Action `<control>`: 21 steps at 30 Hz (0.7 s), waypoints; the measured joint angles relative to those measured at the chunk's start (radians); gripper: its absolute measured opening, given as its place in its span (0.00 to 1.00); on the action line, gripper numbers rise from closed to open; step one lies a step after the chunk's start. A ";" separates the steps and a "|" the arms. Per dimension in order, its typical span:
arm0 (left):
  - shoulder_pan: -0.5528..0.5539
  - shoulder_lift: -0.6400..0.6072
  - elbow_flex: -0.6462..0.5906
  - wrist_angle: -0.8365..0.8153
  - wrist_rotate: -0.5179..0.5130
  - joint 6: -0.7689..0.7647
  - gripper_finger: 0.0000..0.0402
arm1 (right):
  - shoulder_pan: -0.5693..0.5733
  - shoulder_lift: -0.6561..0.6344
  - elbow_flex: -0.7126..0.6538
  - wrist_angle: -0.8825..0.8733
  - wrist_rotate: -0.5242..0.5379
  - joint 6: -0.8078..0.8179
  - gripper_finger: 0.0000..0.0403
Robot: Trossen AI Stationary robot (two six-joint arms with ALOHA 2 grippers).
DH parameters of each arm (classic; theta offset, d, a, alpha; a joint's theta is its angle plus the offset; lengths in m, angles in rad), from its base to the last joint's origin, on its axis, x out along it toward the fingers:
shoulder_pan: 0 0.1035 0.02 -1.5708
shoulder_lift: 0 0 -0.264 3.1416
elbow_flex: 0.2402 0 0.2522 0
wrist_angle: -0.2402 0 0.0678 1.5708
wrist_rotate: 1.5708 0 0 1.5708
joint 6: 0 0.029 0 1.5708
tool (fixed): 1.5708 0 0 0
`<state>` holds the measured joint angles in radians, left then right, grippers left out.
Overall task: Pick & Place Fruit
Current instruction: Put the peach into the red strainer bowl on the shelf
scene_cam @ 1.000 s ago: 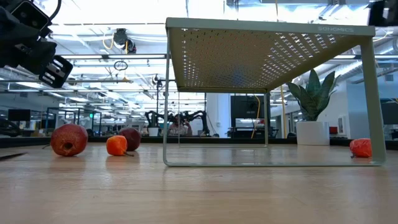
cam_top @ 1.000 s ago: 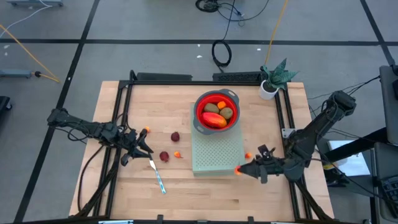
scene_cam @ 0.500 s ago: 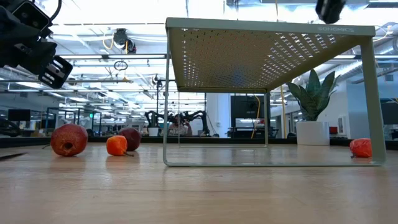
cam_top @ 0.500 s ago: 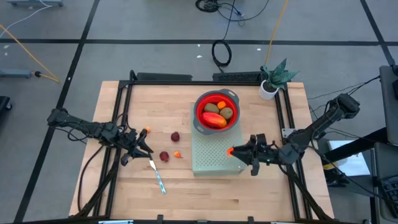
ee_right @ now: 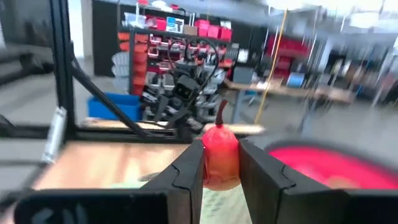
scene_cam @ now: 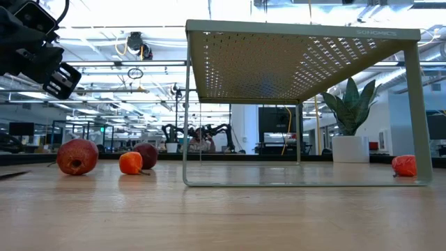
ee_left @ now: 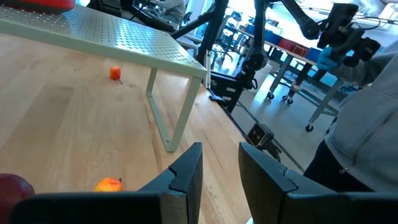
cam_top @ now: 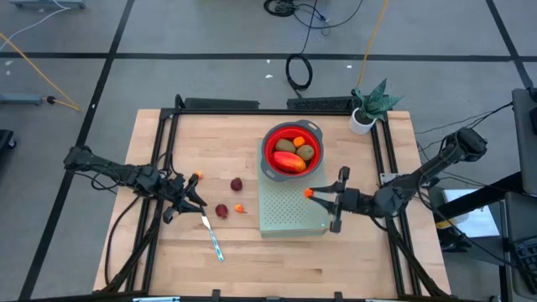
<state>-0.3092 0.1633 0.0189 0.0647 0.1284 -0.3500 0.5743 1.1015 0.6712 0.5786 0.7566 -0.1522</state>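
Two views catch the right gripper (cam_top: pixel 315 194): from above it sits over the green rack (cam_top: pixel 289 210) beside the red bowl (cam_top: pixel 292 151), while its wrist camera shows the fingers clamped on a tiny orange fruit (ee_right: pixel 219 155). The left gripper (ee_left: pixel 220 169), narrowly parted, holds nothing, hovering near the knife (cam_top: pixel 211 236).

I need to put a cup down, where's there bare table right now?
Bare wood: the back-left corner, and the front strip between the knife and rack. Crowded: the middle-left by the left gripper, with loose fruit; the right gripper holds a small fruit over the rack near the bowl.
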 joint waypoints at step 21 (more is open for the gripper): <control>0.000 0.000 0.000 0.000 -0.108 -0.030 0.25 | -0.277 -0.016 0.214 -0.237 0.131 -0.120 0.19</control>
<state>-0.3096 0.1634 0.0189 0.0647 0.0201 -0.3798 0.2971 1.0859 0.8851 0.3413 0.8879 -0.2717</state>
